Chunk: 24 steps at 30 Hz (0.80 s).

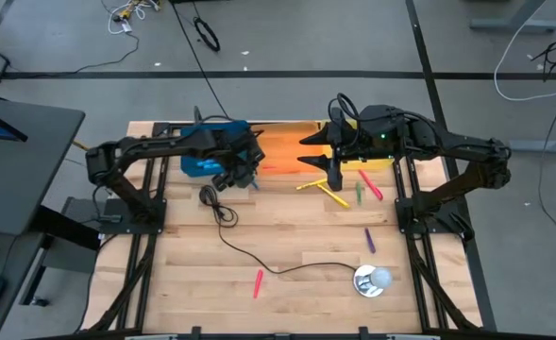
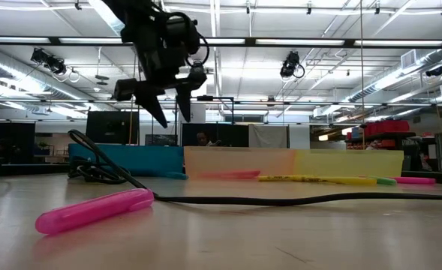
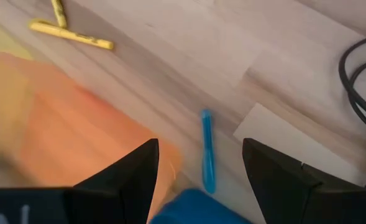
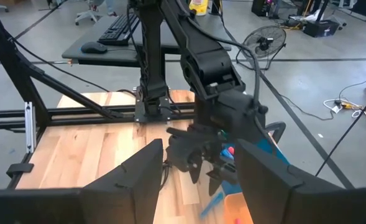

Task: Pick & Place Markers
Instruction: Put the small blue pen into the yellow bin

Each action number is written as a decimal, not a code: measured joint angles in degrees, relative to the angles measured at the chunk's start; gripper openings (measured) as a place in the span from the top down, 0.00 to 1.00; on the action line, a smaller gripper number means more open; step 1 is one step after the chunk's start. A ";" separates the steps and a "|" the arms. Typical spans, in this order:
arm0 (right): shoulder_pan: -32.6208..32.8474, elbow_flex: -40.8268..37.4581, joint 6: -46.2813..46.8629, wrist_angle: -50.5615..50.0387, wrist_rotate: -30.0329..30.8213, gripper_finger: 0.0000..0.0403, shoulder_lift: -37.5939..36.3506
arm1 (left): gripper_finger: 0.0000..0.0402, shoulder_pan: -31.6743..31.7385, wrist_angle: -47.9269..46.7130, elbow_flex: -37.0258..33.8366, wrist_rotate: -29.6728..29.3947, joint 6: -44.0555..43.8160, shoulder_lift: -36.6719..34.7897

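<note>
Blue marker [image 3: 207, 151] — lengthwise between, seemingly below, left tool [image 3: 198, 165].

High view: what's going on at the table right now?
Both arms hover over the far trays, holding nothing. The left gripper is open above a blue marker lying on the wood beside the orange tray. The right gripper is open over that tray. Other markers, like the pink one, lie scattered on the table.

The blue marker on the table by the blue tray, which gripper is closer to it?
Left. The left gripper hangs open right above the blue marker. The right gripper, also open, sits farther over, above the orange tray.
</note>
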 joint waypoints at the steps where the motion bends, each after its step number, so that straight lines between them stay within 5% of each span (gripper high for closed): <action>1: 0.00 0.00 -0.03 0.00 -0.02 0.50 0.00 | 0.41 0.08 0.14 0.04 0.39 0.52 0.49; 24: -0.02 0.00 -0.18 -0.22 0.02 0.50 0.00 | 0.41 1.94 3.05 0.02 1.28 2.30 12.01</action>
